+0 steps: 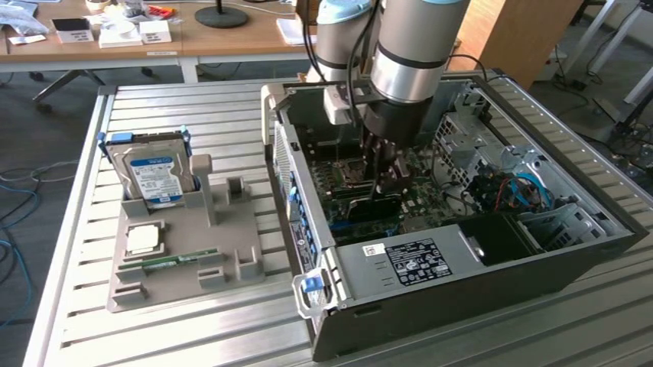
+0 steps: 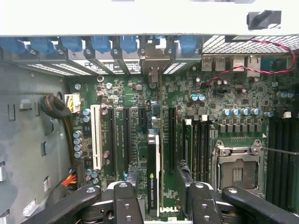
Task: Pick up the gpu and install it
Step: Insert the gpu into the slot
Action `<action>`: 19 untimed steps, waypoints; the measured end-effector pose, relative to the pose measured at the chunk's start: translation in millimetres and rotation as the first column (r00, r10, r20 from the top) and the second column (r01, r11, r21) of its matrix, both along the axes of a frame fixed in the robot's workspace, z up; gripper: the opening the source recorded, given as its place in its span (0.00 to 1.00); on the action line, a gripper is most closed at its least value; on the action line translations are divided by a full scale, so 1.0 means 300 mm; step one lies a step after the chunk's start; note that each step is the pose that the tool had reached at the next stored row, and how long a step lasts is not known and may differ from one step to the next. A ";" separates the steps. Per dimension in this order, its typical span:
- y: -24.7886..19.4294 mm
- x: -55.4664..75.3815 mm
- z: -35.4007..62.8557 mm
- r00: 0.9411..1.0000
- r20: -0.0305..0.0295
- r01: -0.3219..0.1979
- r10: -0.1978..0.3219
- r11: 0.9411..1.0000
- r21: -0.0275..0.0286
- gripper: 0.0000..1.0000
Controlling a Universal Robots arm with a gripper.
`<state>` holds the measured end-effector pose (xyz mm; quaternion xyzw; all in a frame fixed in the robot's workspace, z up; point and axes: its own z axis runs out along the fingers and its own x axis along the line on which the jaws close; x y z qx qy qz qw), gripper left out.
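The gpu (image 2: 153, 172) stands on edge in a slot of the green motherboard (image 2: 233, 100), its black top edge facing the wrist camera and its silver bracket end toward the case's rear wall. My gripper (image 2: 159, 179) hangs just above it, open. One black fingertip (image 2: 132, 171) sits on each side of the card with a gap between pad and card. In the exterior view the gripper (image 1: 386, 187) reaches down inside the open computer case (image 1: 571, 252), with the dark gpu (image 1: 368, 208) just under it.
Blue slot clips (image 2: 100, 44) line the case's rear wall. An empty CPU socket (image 2: 236, 170) and memory slots lie beside the card. On the slatted table a grey holder (image 1: 189, 271) carries a hard drive (image 1: 153, 174), a CPU (image 1: 143, 238) and a memory stick (image 1: 179, 261).
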<state>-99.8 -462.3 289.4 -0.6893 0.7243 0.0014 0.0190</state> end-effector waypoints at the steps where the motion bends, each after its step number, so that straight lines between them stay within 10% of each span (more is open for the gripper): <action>1: 0.000 0.000 0.003 1.000 0.000 0.000 0.000 1.000 0.000 0.46; 19: 0.000 0.000 0.031 1.000 0.000 0.000 0.000 1.000 0.000 0.46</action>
